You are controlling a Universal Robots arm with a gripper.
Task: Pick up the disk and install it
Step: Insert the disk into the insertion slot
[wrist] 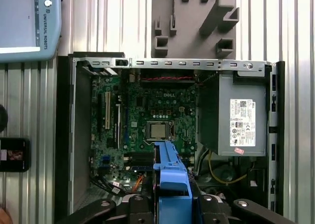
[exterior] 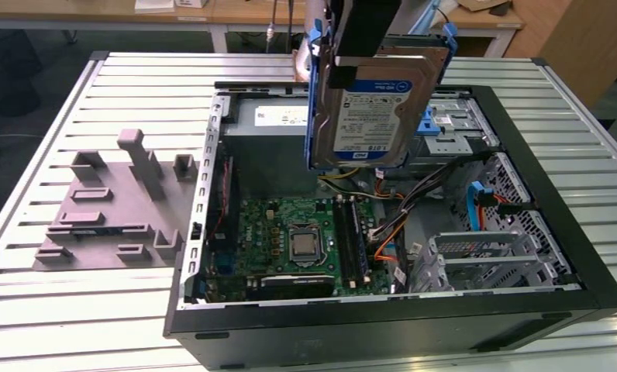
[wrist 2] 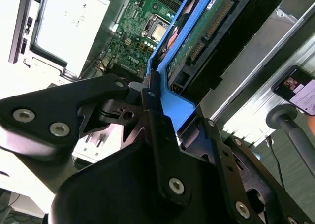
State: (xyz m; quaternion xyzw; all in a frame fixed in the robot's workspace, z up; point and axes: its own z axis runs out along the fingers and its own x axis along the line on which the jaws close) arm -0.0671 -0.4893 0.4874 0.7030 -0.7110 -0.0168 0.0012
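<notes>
Ext. view, L to R:

- Slatted metal table (exterior: 29, 139) runs across the whole frame.
- Grey fixture plate (exterior: 91, 225) w/ upright blocks lies flat on the table at the exterior view's left, just beside the case but apart from it.
- Open black PC case (exterior: 391, 322) lies on its side, centre to right, interior facing up.
- Inside: grey PSU (exterior: 272, 116) at upper left of the case. Green motherboard (exterior: 277, 225) sits below it, w/ CPU (exterior: 305, 246) near mid-board and RAM sticks (exterior: 351, 232) just right of the CPU.
- Orange/yellow cables (exterior: 386, 252) sit between the board and the bays.
- Disk (exterior: 376, 108) is upper centre of the frame, held on edge, white-and-blue label toward the camera. It hangs over the case interior, above the cables, and is not seated in any bay.
- Blue bracket (exterior: 314, 93) runs along its sides.
- Gripper (exterior: 342, 74) comes in from the top edge, clamped on the disk's upper part.
- Metal drive cage (exterior: 494, 260) w/ blue latch (exterior: 478, 203) is at the exterior view's right, inside the case.

Second wrist view: gripper (wrist 2: 179, 123) is closed on the bracket end. One black finger (wrist 2: 156, 130) is pressed flat vs. the blue plastic, the other on the opposite side. The disk's (wrist 2: 206, 32) green circuit side and connector edge are visible, w/ the board beyond.

First wrist view: looks straight down into the case. Bracket (wrist: 172, 175) is pinched between the jaws, gripper (wrist: 172, 204). The bracket overlaps the board just beside the CPU, and the PSU (wrist: 236, 115) shows a white sticker. A teach pendant (wrist: 24, 22) and a phone (wrist: 12, 155) lie on the table outside the case.
</notes>
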